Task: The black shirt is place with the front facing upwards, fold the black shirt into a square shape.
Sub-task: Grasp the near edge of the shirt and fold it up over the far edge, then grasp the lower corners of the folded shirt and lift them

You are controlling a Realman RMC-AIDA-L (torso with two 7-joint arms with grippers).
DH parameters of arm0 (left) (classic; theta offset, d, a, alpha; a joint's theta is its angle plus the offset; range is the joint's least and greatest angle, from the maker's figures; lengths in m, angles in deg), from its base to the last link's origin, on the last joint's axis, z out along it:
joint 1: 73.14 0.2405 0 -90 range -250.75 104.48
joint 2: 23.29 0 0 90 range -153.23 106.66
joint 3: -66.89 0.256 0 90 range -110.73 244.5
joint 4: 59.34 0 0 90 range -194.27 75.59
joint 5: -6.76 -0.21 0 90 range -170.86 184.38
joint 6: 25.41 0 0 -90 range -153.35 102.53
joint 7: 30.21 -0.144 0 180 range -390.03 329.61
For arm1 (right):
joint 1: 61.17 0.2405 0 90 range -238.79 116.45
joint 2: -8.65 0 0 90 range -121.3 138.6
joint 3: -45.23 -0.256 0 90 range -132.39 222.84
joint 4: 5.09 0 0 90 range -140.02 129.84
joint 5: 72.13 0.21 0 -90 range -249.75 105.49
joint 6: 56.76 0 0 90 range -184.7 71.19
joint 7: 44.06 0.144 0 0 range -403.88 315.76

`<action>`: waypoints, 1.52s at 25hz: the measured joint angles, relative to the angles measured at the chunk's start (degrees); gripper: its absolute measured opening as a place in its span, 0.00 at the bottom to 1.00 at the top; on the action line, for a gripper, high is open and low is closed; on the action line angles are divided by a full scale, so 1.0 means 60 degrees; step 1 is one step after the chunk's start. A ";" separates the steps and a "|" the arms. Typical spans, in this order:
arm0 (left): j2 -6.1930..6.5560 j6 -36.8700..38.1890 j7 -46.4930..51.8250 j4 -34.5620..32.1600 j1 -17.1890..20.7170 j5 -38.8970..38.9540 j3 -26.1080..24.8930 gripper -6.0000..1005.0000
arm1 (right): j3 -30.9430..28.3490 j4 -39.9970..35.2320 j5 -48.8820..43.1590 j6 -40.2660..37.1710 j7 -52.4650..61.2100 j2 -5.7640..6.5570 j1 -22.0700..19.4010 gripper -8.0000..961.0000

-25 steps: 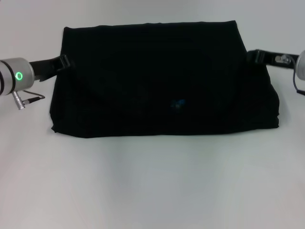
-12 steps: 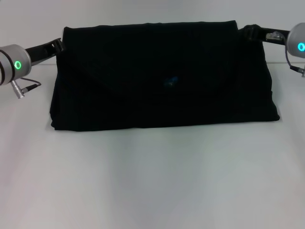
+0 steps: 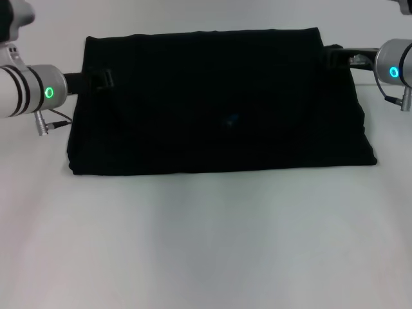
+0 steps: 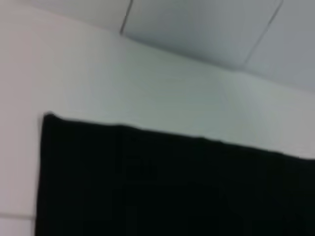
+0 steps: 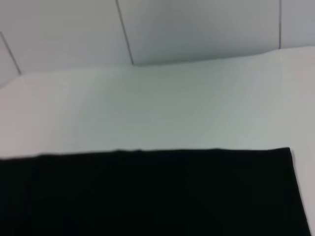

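Folding looks midway: the black shirt (image 3: pixel 219 103) lies as a wide band, both grippers at its far corners, finger state unclear, and next comes a sideways fold.

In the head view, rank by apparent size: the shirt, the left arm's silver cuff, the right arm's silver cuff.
1. black shirt, by far.
2. left silver cuff.
3. right silver cuff.
Both cuffs run off the picture's edge, so their order is unsure.

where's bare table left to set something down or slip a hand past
The widest free patch is the white table in front of the black shirt, from its near fold edge to the near table edge. A narrower strip runs behind the shirt's far edge. Both sides are crowded: the left pincer and right pincer sit at the shirt's far corners.
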 joint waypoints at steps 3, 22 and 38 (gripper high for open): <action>0.0173 0.0438 0.0316 0.0135 -0.0102 -0.0129 -0.0042 0.03 | -0.0023 -0.0307 -0.0453 -0.0526 0.0392 0.0082 -0.0028 0.13; 0.0017 0.3745 -0.1435 -0.0955 0.2738 0.1900 -0.1113 0.65 | -0.1478 -0.2419 0.2080 -0.6655 0.0295 0.0170 -0.3338 0.81; 0.0152 0.2531 -0.1108 0.0088 0.2502 0.1416 -0.0915 0.90 | -0.2103 -0.2287 0.2112 -0.7036 0.0100 0.0163 -0.3220 0.84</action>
